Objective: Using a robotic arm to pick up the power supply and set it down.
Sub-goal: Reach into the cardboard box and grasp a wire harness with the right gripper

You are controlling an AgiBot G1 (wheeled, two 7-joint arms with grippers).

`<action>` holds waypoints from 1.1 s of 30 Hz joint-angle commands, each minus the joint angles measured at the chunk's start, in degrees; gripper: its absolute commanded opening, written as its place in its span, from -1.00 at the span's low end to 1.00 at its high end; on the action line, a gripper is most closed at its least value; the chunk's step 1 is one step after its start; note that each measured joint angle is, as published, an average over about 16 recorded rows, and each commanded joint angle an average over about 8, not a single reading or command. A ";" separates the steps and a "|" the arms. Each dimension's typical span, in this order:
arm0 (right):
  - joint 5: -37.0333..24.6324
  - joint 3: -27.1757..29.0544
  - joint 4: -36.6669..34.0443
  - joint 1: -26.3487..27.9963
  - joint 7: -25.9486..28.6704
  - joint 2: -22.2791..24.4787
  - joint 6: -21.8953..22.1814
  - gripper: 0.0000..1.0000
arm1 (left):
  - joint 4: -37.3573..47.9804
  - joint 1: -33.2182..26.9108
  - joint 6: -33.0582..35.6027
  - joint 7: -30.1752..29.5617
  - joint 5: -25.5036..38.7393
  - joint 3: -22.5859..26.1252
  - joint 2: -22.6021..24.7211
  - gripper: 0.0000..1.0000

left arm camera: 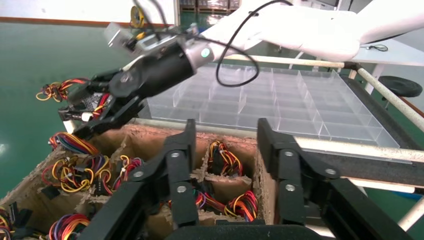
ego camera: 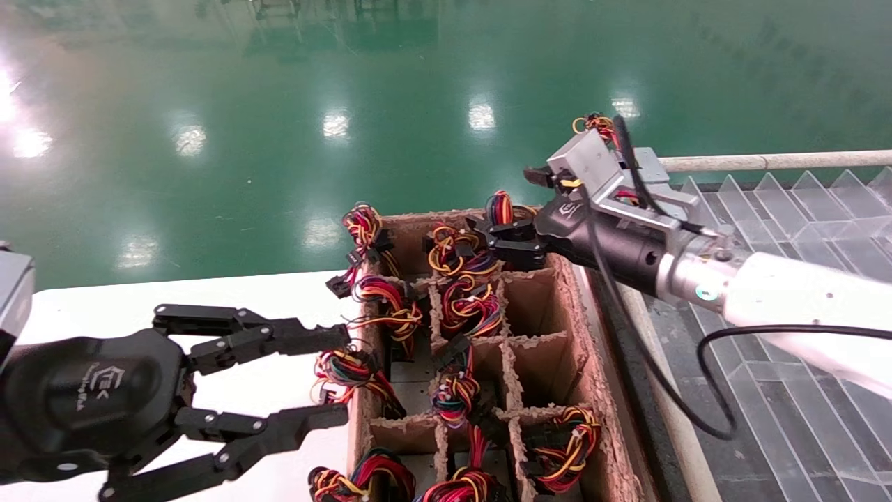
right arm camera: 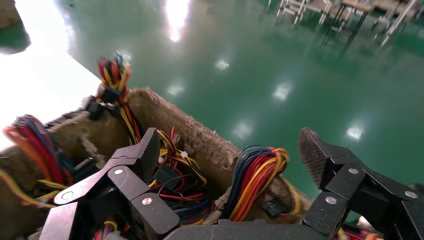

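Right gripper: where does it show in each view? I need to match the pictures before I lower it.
Head view: right gripper at upper centre, fingers open over the far end of the cardboard box.
Left wrist view: upper left, above the box's corner.
Right wrist view: its own fingers frame the lower picture.
Shared landmark: the box's ragged rim.
Left gripper waits beside the box.

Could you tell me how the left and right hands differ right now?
The left hand is beside the cardboard box, over the white table; the right hand is above the box's far end. The right hand's fingers flank a wire bundle; the left hand's enclose nothing. Both are black and open.
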 commanded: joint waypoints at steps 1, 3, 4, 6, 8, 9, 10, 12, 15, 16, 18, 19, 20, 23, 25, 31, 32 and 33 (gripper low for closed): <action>-2.76 -1.30 -2.05 0.72 1.78 -1.99 1.64 0.72 | 0.00 0.00 0.00 0.00 0.00 0.00 0.00 -1.00; -4.11 -1.82 -4.48 1.26 2.28 -3.34 2.73 0.23 | 0.00 0.00 0.00 0.00 0.00 0.00 0.00 -1.00; -4.68 -2.04 -5.57 1.52 2.39 -3.95 3.21 -0.02 | 0.00 0.00 0.00 0.00 0.00 0.00 0.00 -1.00; -5.30 -2.26 -7.43 1.91 2.59 -4.84 3.85 -0.51 | 0.00 0.00 0.00 0.00 0.00 0.00 0.00 -1.00; -5.52 -2.37 -8.88 2.21 2.64 -5.46 4.12 -0.88 | 0.00 0.00 0.00 0.00 0.00 0.00 0.00 -1.00; -5.54 -2.38 -9.46 2.37 2.56 -5.64 4.16 -0.98 | 0.00 0.00 0.00 0.00 0.00 0.00 0.00 -1.00; -5.60 -2.41 -9.93 2.51 2.40 -5.78 4.19 -1.00 | 0.00 0.00 0.00 0.00 0.00 0.00 0.00 -1.00; -5.41 -2.39 -10.67 2.69 2.13 -6.02 4.11 -1.00 | 0.00 0.00 0.00 0.00 0.00 0.00 0.00 -1.00; -5.27 -2.42 -11.56 2.91 1.48 -6.37 4.03 -1.00 | 0.00 0.00 0.00 0.00 0.00 0.00 0.00 -1.00; -5.23 -2.43 -11.81 2.97 1.23 -6.50 4.01 -1.00 | 0.00 0.00 0.00 0.00 0.00 0.00 0.00 -1.00; -5.03 -2.45 -12.33 3.07 0.81 -6.81 3.89 -1.00 | 0.00 0.00 0.00 0.00 0.00 0.00 0.00 -1.00; -4.93 -2.47 -12.59 3.12 0.58 -6.97 3.83 -1.00 | 0.00 0.00 0.00 0.00 0.00 0.00 0.00 -1.00; -4.83 -2.48 -12.87 3.17 0.31 -7.14 3.77 -1.00 | 0.00 0.00 0.00 0.00 0.00 0.00 0.00 -1.00; -4.48 -2.46 -13.73 3.35 -0.52 -7.65 3.65 -1.00 | 0.00 0.00 0.00 0.00 0.00 0.01 0.00 -1.00; -4.38 -2.48 -14.32 3.49 -1.14 -7.98 3.66 -1.00 | 0.00 0.00 0.00 0.00 0.00 0.01 0.00 -1.00; -3.90 -2.37 -15.88 3.76 -2.60 -8.72 3.67 -1.00 | 0.00 0.00 0.00 0.00 0.00 0.01 0.00 -1.00; -3.73 -2.31 -16.01 3.76 -2.82 -8.76 3.62 -1.00 | 0.00 0.00 0.00 0.00 -0.01 0.01 0.00 -1.00; -3.55 -2.24 -16.09 3.75 -3.03 -8.76 3.54 -1.00 | 0.00 0.00 0.00 0.00 -0.01 0.01 0.00 -1.00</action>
